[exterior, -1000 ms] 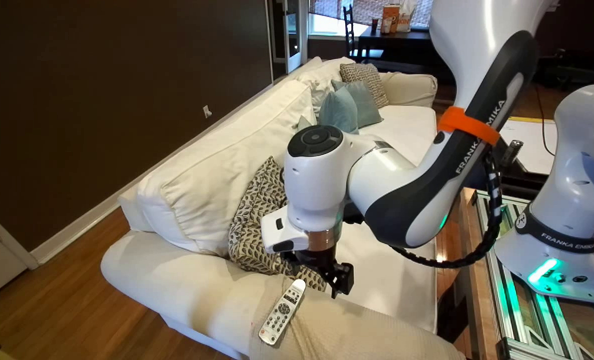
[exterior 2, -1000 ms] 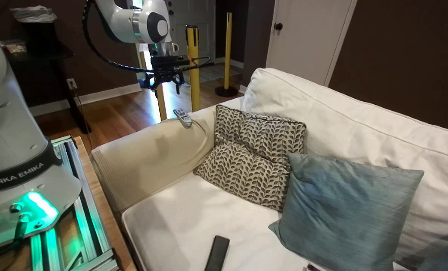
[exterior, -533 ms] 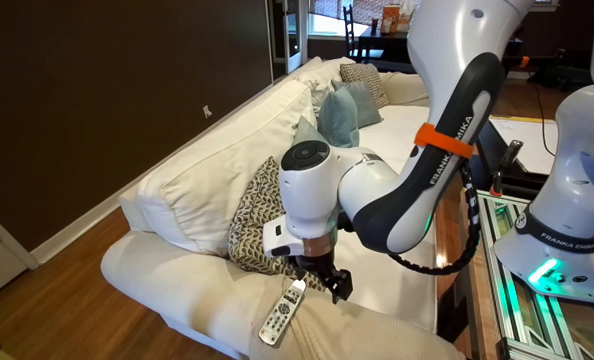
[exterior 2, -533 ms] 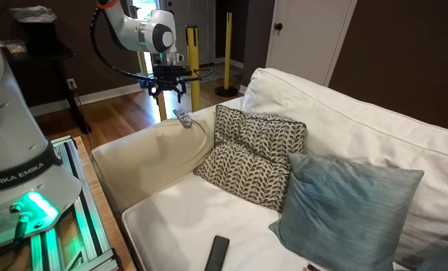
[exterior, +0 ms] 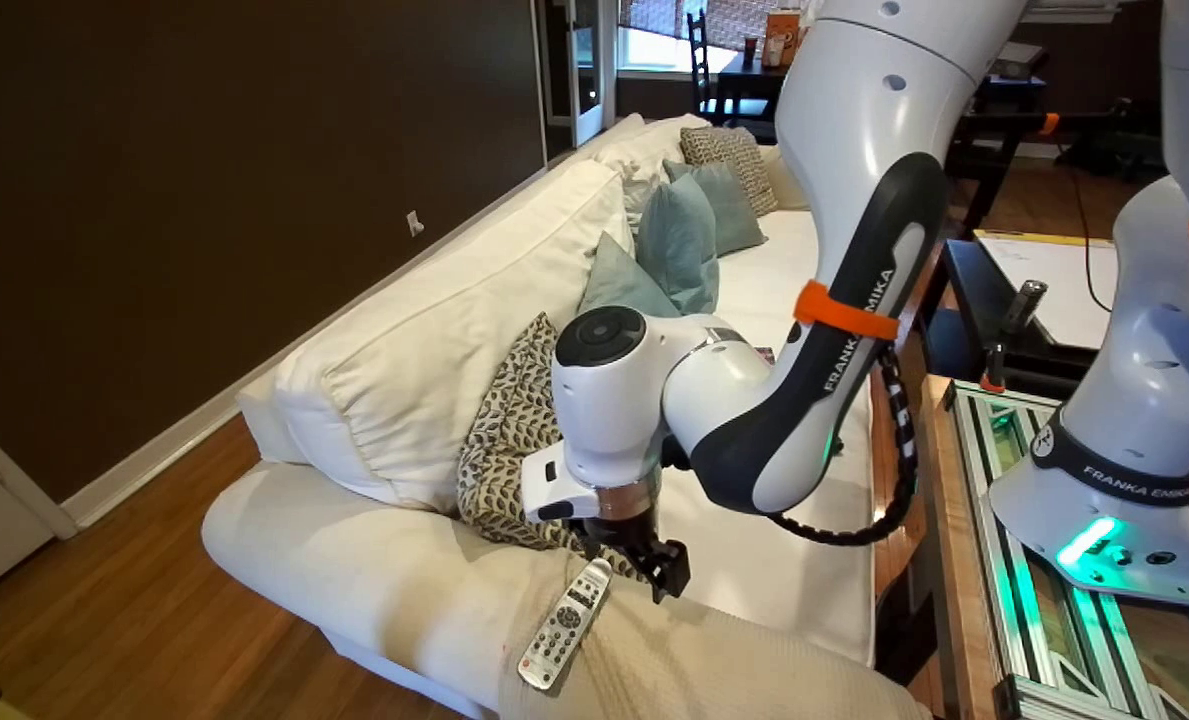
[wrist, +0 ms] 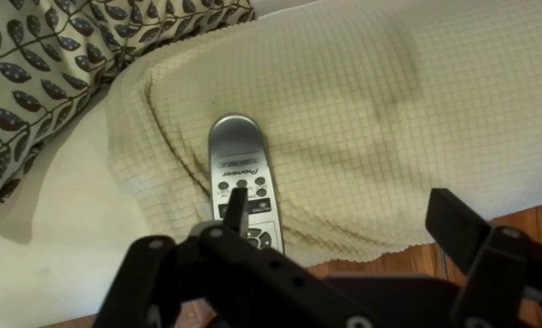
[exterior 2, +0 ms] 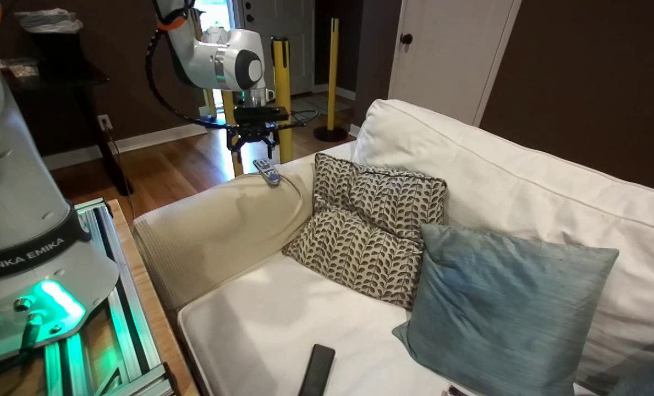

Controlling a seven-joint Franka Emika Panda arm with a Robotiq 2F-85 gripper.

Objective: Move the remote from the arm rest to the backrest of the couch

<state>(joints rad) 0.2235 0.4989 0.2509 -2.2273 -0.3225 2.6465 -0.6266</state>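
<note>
The silver-grey remote [exterior: 565,627] lies on the cream arm rest [exterior: 354,555] of the couch [exterior 2: 282,324], on a ribbed cover; it also shows in an exterior view [exterior 2: 267,171]. My gripper [exterior 2: 254,154] is open and empty, a little above the arm rest and near the remote. In the wrist view the gripper [wrist: 339,193] has its left finger [wrist: 236,207] in front of the remote [wrist: 236,146], whose lower part is hidden. Its right finger [wrist: 455,223] stands off to the right, over the arm rest's edge. The rumpled cream backrest [exterior 2: 525,165] shows in both exterior views.
A black-and-white patterned pillow [exterior 2: 371,231] sits in the corner between arm rest and backrest. A teal pillow [exterior 2: 508,308] leans beside it. A black remote [exterior 2: 317,368] lies on the seat. Yellow posts [exterior 2: 282,99] stand behind the arm rest.
My gripper has come lower toward the arm rest, closer to the remote, moving down and right in an exterior view. It has stayed open. The remote has not moved.
</note>
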